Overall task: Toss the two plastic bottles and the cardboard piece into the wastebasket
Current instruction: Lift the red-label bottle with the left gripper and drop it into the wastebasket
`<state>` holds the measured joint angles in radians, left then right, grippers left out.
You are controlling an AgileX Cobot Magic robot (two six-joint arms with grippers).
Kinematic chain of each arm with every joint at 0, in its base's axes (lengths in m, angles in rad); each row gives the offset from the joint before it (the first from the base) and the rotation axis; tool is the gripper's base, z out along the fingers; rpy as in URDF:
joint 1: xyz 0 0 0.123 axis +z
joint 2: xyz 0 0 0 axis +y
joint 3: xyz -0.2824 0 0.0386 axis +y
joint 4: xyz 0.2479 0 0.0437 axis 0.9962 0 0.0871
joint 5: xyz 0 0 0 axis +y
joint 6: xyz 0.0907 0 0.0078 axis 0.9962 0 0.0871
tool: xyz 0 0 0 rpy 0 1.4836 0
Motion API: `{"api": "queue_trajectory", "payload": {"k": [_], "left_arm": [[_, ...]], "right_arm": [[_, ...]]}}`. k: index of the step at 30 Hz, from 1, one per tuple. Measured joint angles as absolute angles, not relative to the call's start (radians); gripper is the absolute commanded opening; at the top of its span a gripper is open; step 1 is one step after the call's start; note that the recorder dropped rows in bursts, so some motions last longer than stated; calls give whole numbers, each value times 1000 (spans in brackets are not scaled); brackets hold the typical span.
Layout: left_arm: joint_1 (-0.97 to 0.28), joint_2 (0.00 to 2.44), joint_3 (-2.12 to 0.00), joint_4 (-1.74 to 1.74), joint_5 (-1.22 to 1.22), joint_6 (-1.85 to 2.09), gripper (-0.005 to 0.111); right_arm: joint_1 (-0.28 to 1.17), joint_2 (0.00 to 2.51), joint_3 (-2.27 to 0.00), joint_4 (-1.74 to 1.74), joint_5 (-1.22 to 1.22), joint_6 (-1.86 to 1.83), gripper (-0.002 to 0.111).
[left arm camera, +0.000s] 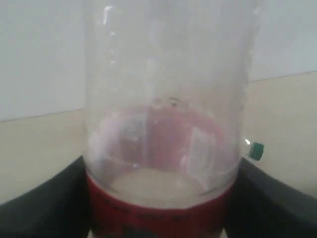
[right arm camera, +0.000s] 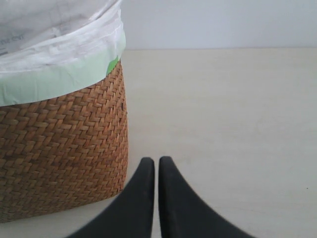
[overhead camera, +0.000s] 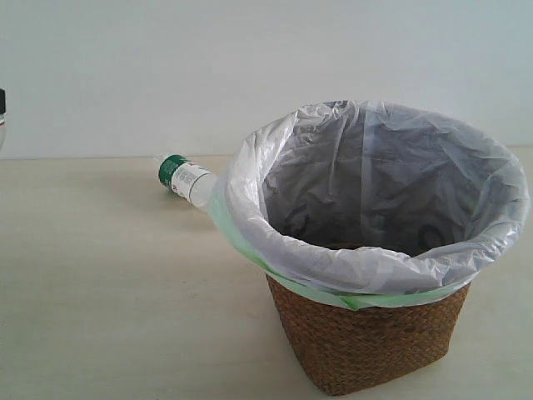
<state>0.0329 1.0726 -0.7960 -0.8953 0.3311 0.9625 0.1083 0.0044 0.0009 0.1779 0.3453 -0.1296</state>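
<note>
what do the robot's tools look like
Right tool: two smooth matte black fingers, broad at the base, curving to narrow rounded tips. Left tool: only two dark, black-looking masses show, same plain finish. No cables, markings or arm links are visible in any view.

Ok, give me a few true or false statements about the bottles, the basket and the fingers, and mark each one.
1. The green-cap bottle lies on the table beside the basket. True.
2. The right fingers are spread wide open. False: they are closed together with nothing between them, low beside the basket.
3. The left fingers hold the red-label bottle. True.
4. The basket has no liner. False: a plastic bag lines it and folds over the rim.
</note>
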Motion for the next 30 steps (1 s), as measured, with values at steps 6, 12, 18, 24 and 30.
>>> {"api": "queue_trajectory", "payload": {"k": [6, 12, 18, 24, 30], "left_arm": [[143, 1075, -796, -190, 483, 321, 4], [231, 1076, -794, 350, 767, -117, 4], [235, 1076, -794, 423, 855, -191, 4], [225, 1120, -794, 88, 757, 42, 4], [30, 1269, -914, -1291, 856, 1007, 46]], "right_arm": [[108, 4, 1, 178, 345, -130, 0], [108, 4, 1, 178, 345, -130, 0], [108, 4, 1, 178, 345, -130, 0], [108, 4, 1, 178, 345, -130, 0], [108, 4, 1, 178, 343, -130, 0]]}}
